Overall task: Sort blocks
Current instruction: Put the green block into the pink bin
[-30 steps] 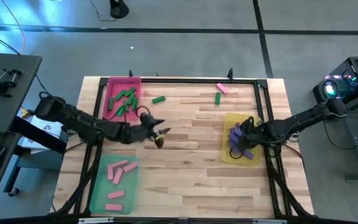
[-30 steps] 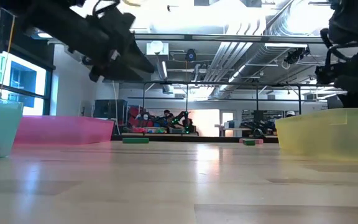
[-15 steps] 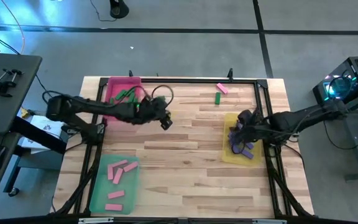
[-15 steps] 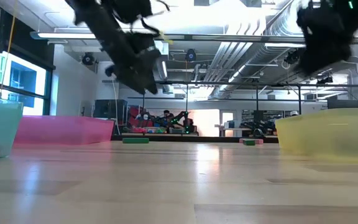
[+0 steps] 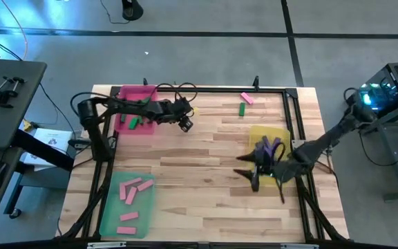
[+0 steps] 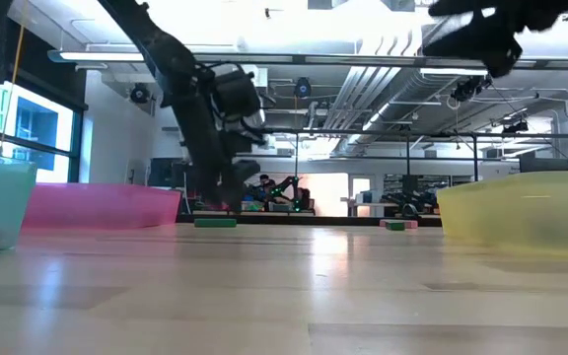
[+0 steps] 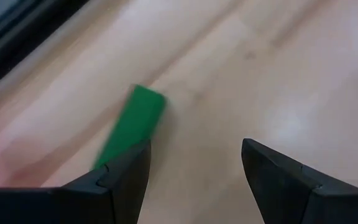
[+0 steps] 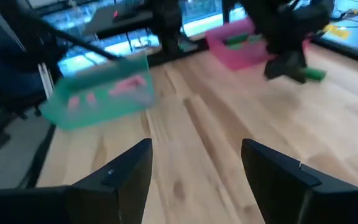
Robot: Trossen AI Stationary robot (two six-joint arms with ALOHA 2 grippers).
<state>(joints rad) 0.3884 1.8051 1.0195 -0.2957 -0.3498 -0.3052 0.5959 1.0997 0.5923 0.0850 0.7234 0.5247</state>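
Green block [image 7: 131, 124] seen lying flat on bench [image 5: 206, 152], just beside pink tray [image 5: 135, 93]. Left gripper [image 5: 185, 123] held right above it, fingers spread, nothing gripped. Purple blocks [image 5: 268, 149] piled in yellow tray [image 5: 276, 131]. Right gripper [image 5: 249, 173] moving near that tray, fingers apart, empty.

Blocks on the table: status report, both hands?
Left hand open over loose green block. Right hand open, empty, beside yellow tray. Nothing in the way.
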